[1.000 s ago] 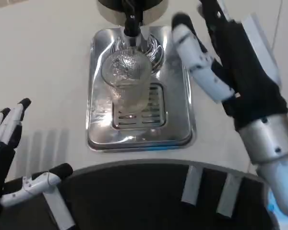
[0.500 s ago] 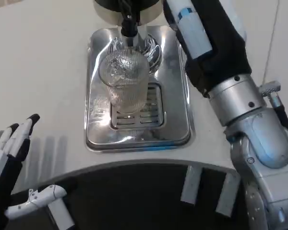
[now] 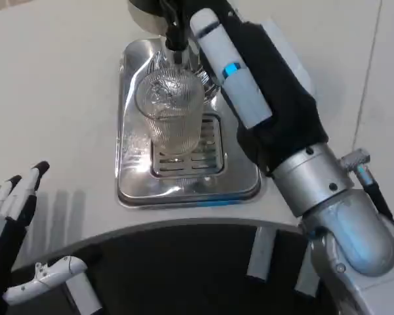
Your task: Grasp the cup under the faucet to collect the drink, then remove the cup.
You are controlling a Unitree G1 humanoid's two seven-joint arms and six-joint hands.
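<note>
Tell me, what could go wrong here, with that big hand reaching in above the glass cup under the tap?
The right hand comes in well above the ribbed clear cup on the steel drip tray; a nudge might tip or slide it. The hand's back hides its fingers from the camera, so a poor grip may go unnoticed. If the cup shifts from under the faucet, the drink could miss it. The left hand waits far off, too far to steady anything.

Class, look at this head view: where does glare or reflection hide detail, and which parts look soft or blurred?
Head view: bright reflections wash over the steel drip tray, worst along its left wall; the clear ribbed cup blends into that shine, so its contents can't be judged. The right hand looks slightly soft at its upper end near the faucet. The left hand casts faint striped shadows on the table.
</note>
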